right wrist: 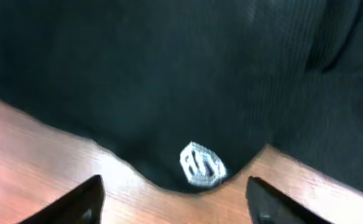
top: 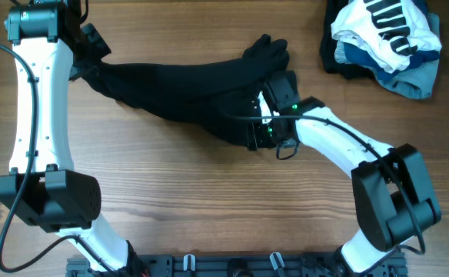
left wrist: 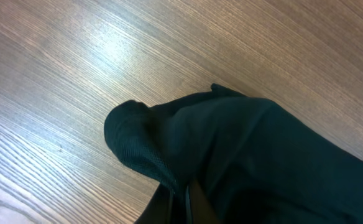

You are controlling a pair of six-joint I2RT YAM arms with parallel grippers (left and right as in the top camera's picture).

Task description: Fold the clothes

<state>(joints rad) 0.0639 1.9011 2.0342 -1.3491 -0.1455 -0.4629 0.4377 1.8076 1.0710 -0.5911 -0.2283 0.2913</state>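
Clothes point(top: 186, 88) bunched on tabletop point(top: 171, 200), long axis left to right. Left end pinched in the closed left gripper point(top: 92, 45); near edge, with white logo point(right wrist: 201, 165), lies just ahead of the right gripper point(right wrist: 174, 190), whose fingers are spread wide and hold nothing. Right arm is nearer the free end; left fingertips are buried in cloth, and sleeves and hems are impossible to tell apart.

Robotics lab bench: wood-grain table point(top: 178, 192) with two white robot arms point(top: 36, 115) mounted at its near edge, garments point(top: 386, 35) heaped at its far right corner.
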